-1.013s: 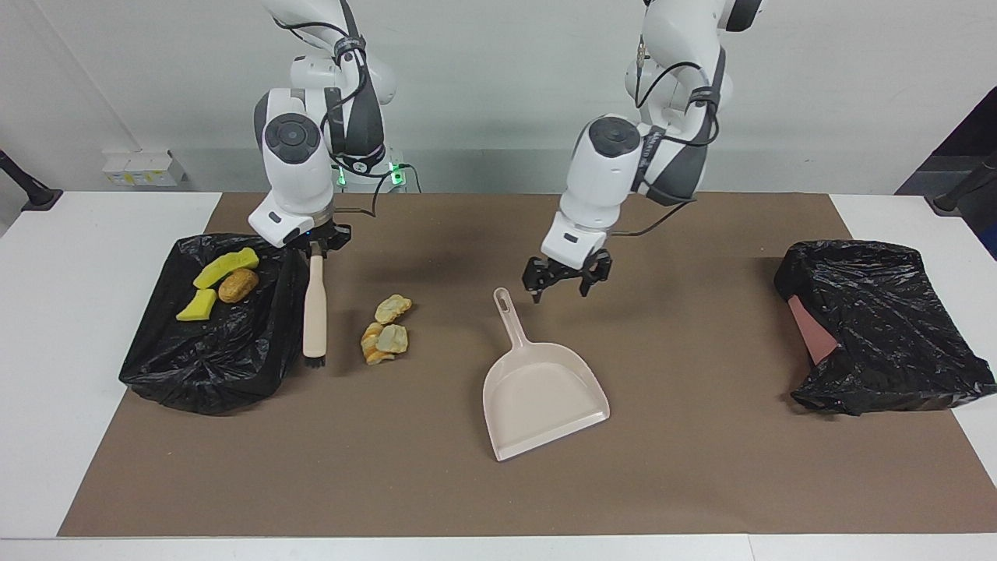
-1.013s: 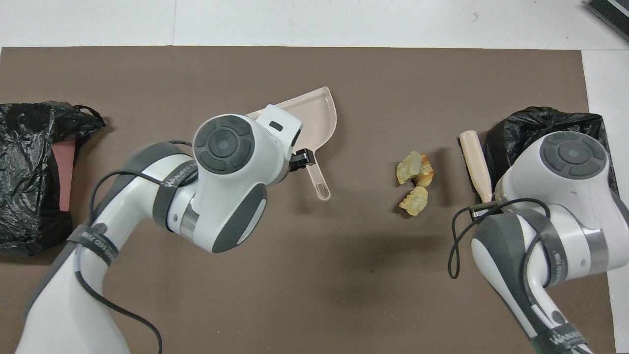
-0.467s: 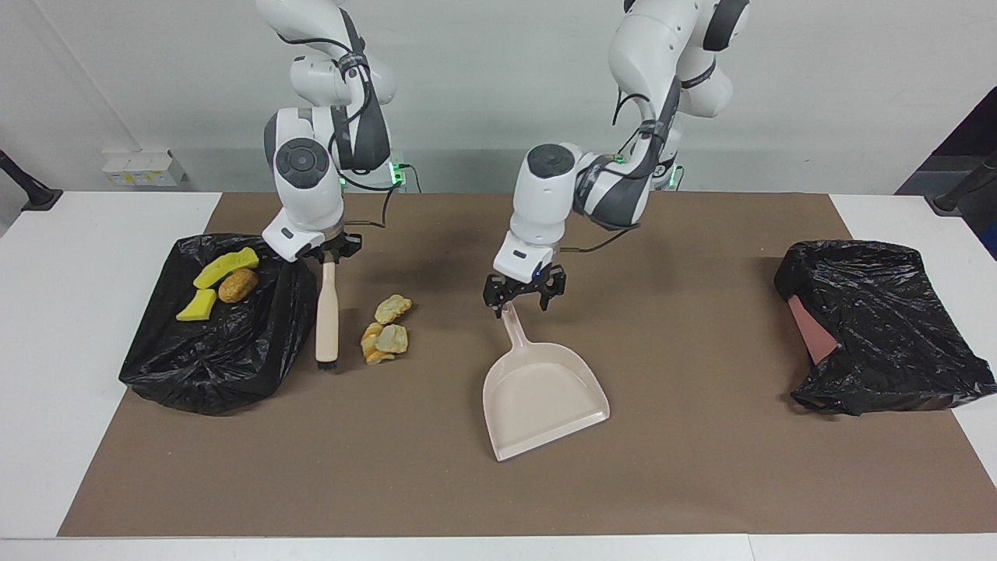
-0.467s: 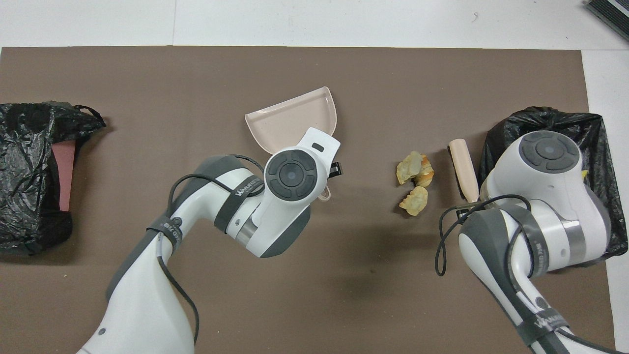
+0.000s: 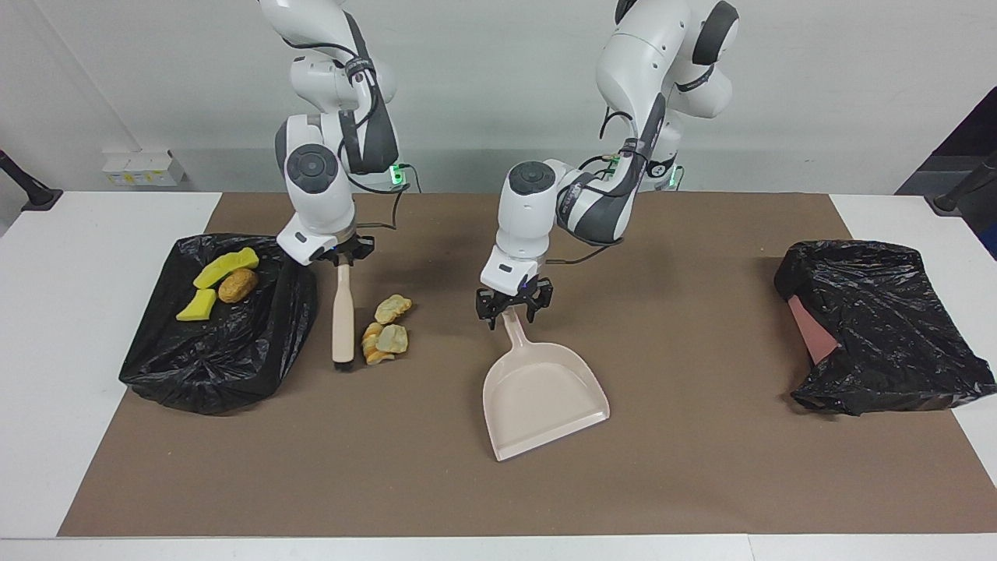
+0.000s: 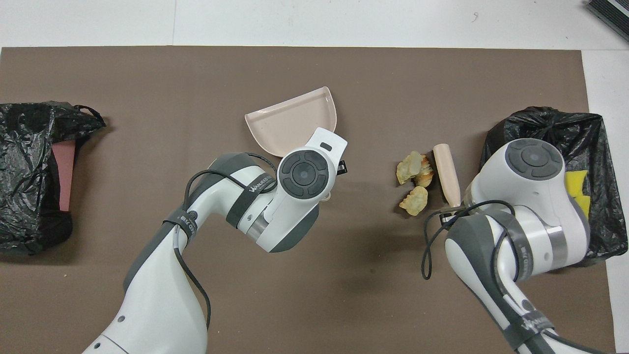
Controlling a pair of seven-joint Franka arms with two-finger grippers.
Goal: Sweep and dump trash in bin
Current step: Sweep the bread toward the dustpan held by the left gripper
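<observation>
1. Since the earlier frames, we note that the left gripper (image 5: 512, 310) has come down from above the mat to the top end of the dustpan (image 5: 541, 389) handle, and the brush (image 5: 342, 319) in the right gripper (image 5: 343, 258) has shifted away from the bag toward the pastry pieces (image 5: 386, 333).
2. We find the left gripper's fingers on either side of the handle tip; they have not yet closed on it. The pan lies flat on the brown mat (image 5: 701, 467), mouth pointing away from the robots.
3. We find the right gripper clamped tight on the upper end of the brush handle. The brush slants outward, close to level, bristles down at the mat, just beside the pastry pieces.
4. The pastry pieces lie in a loose cluster on the mat, between the brush and the dustpan.
5. We record two yellow sponge chunks (image 5: 224, 267) and a brown lump (image 5: 237, 285) resting on the crumpled black bag (image 5: 210, 351) at the right arm's end of the table. In the overhead view the right arm hides most of them; one yellow chunk shows.
6. A second black bag (image 5: 880, 327), with a reddish surface showing at its opening, sits at the left arm's end, well apart from both grippers.
</observation>
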